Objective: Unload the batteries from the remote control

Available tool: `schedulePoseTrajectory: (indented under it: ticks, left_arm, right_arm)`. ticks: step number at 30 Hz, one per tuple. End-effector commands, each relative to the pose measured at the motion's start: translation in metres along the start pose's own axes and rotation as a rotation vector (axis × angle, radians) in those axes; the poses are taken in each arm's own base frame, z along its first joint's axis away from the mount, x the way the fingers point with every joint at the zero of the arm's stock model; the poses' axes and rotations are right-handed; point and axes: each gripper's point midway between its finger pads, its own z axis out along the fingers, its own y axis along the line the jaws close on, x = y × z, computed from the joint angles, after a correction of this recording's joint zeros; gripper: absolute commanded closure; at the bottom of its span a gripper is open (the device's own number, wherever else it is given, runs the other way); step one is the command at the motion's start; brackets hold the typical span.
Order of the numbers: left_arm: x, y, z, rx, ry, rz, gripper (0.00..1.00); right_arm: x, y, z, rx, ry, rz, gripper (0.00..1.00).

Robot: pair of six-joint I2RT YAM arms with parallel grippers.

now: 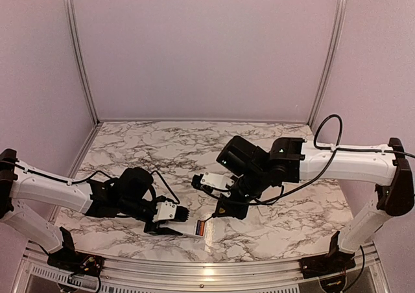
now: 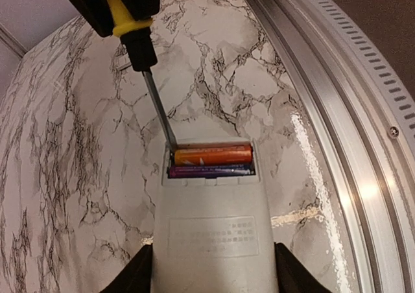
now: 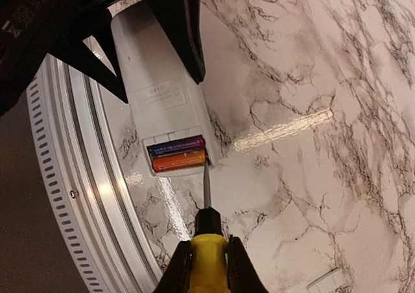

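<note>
While left fingers (image 2: 136, 277) clamp remote control (image 2: 211, 234) on marble tabletop (image 1: 168, 144) — right fingers (image 3: 175, 273) pinch screwdriver (image 3: 207, 254); lilac walls (image 1: 207, 46).

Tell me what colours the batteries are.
The batteries: one orange, one purple, clearest in left wrist view.

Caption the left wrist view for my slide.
Left fingers hold the remote while the screwdriver tip reaches the exposed orange battery.

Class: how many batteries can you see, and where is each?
2. Both lie in the open compartment of the remote control: the orange battery outermost, the purple battery beside it; none looks hidden.
</note>
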Motion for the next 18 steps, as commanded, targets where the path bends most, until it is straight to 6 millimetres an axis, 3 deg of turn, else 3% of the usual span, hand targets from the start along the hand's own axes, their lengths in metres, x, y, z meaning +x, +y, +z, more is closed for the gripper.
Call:
schedulePoseTrajectory:
  ticks: [1,18]
  left_arm:
    - [-0.019,0.014,-0.006,-0.068,-0.067,0.045,1.0]
    - [-0.018,0.02,-0.002,-0.086,-0.067,0.064,1.0]
  right_arm:
    - [0.012,0.005,0.01,-0.032,0.074,-0.001,1.0]
    - [0.016,0.011,0.023,-0.084,0.103,-0.03,1.0]
